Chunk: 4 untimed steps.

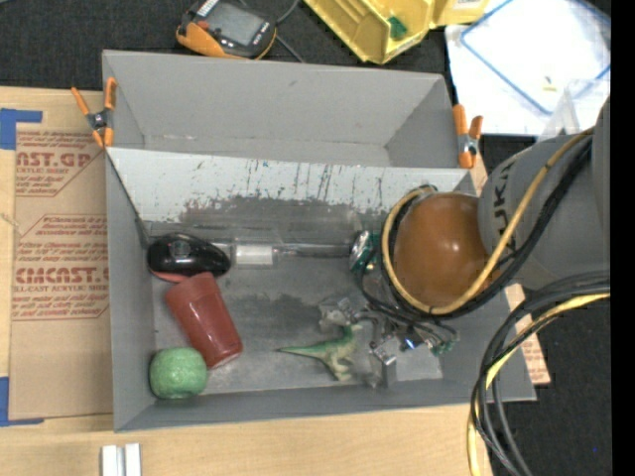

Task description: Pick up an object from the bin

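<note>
A KUKA arm [556,236], its wrist under a rounded orange-brown cover [437,251], reaches into the grey metal bin [278,97] from the right side. Its gripper [389,350] sits low over the bin floor near the front right corner. A tangle of wires and metal parts hides the claw, so it cannot be told whether it is open or closed.

Six loose things lie on the bin floor, one of each kind. Nearest the gripper, just beside it on its left and close to the front edge, is one green toy dinosaur [332,350], its tail pointing toward the bin's left side. Along the left side lie one red plastic cup [203,317] on its side, one green ball [179,373] in the front left corner touching the cup's lower end, and one black object [189,257], apparently a computer mouse, just behind the cup. One clear tube [263,255] stretches along the foot of the back wall. One small teal item [359,253] lies at the tube's right end, partly hidden by the cover.
</note>
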Each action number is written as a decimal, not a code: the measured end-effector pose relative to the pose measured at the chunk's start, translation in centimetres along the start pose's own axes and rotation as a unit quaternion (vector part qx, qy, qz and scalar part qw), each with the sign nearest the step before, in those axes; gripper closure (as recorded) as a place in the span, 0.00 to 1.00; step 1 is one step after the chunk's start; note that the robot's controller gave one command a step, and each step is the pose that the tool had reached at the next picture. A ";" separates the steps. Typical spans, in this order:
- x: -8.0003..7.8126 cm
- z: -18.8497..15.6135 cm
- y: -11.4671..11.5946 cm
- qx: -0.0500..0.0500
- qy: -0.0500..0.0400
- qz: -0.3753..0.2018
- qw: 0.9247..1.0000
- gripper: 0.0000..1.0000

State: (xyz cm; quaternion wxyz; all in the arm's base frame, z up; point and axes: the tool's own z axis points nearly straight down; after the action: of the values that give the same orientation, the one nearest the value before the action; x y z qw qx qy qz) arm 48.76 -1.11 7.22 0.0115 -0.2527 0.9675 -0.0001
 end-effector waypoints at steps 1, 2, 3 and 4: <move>-1.9 0.3 3.6 -0.007 0.007 -0.225 0.974 1.00; -1.9 0.3 3.6 -0.008 0.008 -0.225 0.974 1.00; -1.9 -2.7 3.7 -0.009 0.009 -0.225 0.974 1.00; -2.0 -4.1 3.7 -0.008 0.008 -0.224 0.974 1.00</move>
State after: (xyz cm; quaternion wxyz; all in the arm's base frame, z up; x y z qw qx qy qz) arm 48.58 3.07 11.34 0.0018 -0.4634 0.8861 0.0033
